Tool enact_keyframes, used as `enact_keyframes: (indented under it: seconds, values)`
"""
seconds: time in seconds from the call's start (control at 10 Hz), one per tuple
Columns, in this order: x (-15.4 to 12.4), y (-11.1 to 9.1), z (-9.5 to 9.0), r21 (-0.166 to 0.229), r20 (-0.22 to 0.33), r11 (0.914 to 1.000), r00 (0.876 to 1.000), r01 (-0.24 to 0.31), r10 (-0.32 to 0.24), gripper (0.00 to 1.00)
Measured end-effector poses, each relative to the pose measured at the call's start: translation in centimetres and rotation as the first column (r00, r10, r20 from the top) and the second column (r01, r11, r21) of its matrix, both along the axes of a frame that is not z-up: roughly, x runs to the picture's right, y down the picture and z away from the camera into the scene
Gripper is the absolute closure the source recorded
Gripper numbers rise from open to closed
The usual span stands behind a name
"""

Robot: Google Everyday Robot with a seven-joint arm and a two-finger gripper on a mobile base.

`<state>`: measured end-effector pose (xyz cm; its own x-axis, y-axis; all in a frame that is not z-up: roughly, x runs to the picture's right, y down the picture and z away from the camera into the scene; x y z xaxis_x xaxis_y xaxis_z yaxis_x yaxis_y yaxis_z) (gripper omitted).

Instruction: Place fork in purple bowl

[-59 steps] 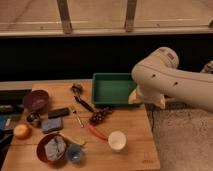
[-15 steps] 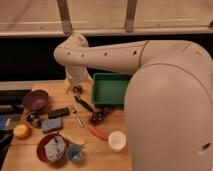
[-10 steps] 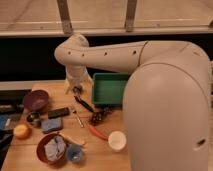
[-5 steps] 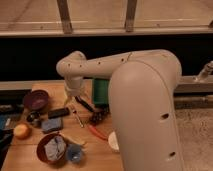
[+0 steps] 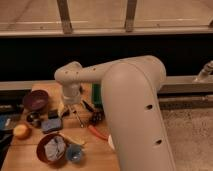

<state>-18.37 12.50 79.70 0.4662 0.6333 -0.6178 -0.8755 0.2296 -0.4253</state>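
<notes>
Fingers (image 5: pixel 63 108) spread, pinching nothing; gripper (image 5: pixel 69 107) low over the bench (image 5: pixel 24 153), just above the fork (image 5: pixel 78 118). Fork lies flat, right of the purple bowl (image 5: pixel 36 99) and apart from it, long axis diagonal, far-left to near-right. Versus half a second earlier: gripper lower, fork unmoved.

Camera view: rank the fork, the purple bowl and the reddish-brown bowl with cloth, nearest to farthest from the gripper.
The gripper hangs open, centre-left of the view.
1. Slim silvery metal fork, just in front, slightly picture-right.
2. Round dark purple bowl, picture-left.
3. Reddish-brown bowl with grey cloth, near front edge.
</notes>
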Motion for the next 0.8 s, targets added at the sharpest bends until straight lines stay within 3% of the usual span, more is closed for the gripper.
enact_keyframes:
  seconds: [0.3, 0.8]
  values:
    - [-0.1, 0.0, 0.0, 0.001, 0.001, 1.0000, 1.000, 0.004, -0.004, 0.23]
    - [-0.5, 1.2, 0.7, -0.032, -0.011, 0.9995, 1.000, 0.008, -0.008, 0.23]
